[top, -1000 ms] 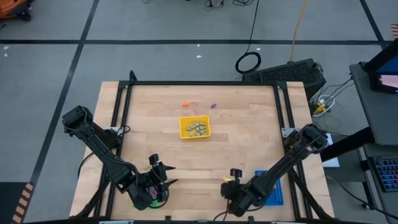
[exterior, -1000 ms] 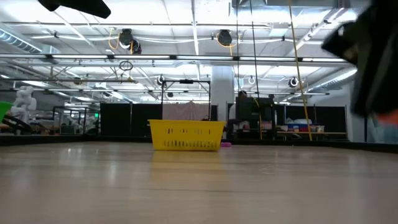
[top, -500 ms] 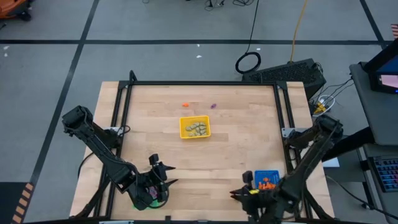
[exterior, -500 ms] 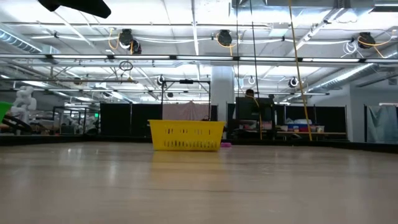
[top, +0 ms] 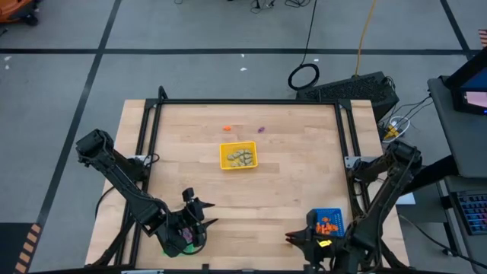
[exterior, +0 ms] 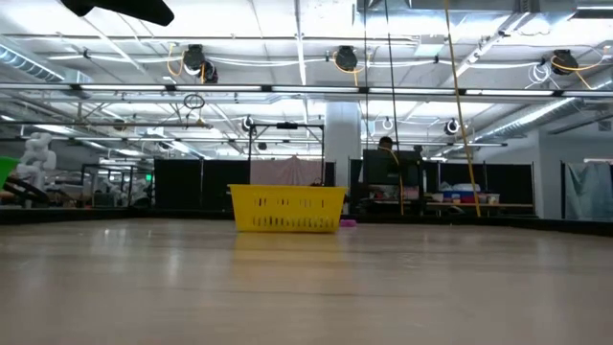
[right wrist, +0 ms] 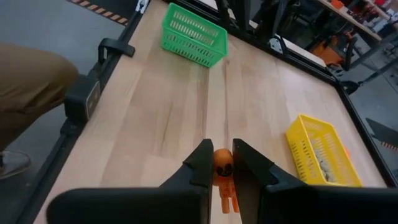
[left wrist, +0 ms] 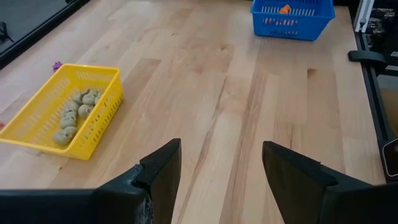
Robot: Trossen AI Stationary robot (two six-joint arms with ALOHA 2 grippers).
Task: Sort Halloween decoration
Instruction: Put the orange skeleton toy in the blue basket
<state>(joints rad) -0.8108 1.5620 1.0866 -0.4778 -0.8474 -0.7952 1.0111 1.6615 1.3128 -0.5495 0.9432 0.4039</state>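
Beige trinkets sorted in yellow tray; right gripper clamps orange trinket; left gripper open, idle; two strays left.

Your high view looks straight down from above and takes in the whole tabletop with both arms. Your low view sits at tabletop height, facing level across the wood into the room behind. Both share the yellow tray, seen side-on in the low view. Your left wrist view looks forward over the tabletop, close above it, catching the yellow tray and the blue tray. Your right wrist view faces across the tabletop toward the green tray and again the yellow tray.
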